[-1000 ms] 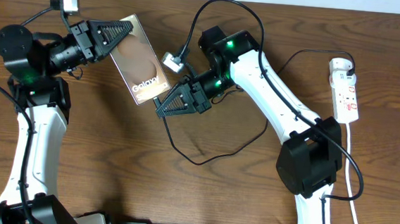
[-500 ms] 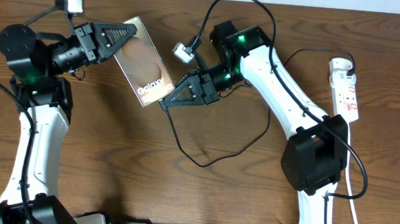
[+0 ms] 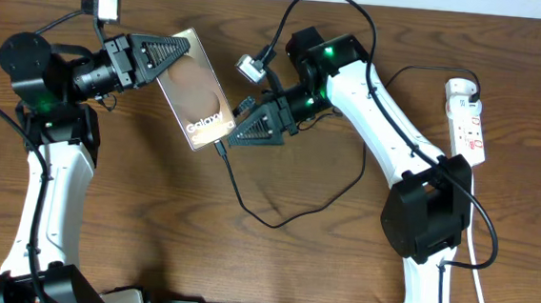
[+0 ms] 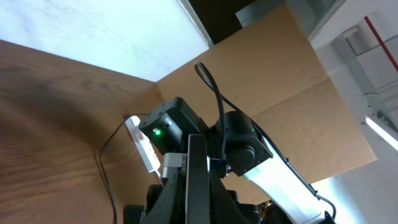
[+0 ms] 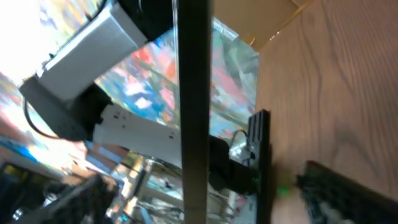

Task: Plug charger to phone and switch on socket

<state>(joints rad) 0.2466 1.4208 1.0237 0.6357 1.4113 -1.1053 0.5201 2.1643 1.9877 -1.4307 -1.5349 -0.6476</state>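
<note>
My left gripper [image 3: 177, 48] is shut on the top end of the phone [image 3: 201, 97] and holds it tilted above the table. In the left wrist view the phone's thin edge [image 4: 198, 177] stands between the fingers. The charger's plug [image 3: 219, 150] sits at the phone's lower end, and its black cable [image 3: 275, 219] loops away across the table. My right gripper [image 3: 236, 122] is right beside that end, its jaws spread wide with nothing held. The right wrist view shows the phone's edge [image 5: 193, 93] as a blurred upright bar. The white socket [image 3: 466, 122] lies at the far right.
The socket's white cord [image 3: 478, 252] runs down the right side. The socket [image 4: 142, 144] also shows in the left wrist view, behind the right arm [image 4: 273, 174]. A cardboard wall [image 4: 267, 74] stands past the table's far edge.
The right gripper carried the plug up to the phone's lower end, then opened and let go. The left gripper, still shut, has shifted the phone slightly right.
</note>
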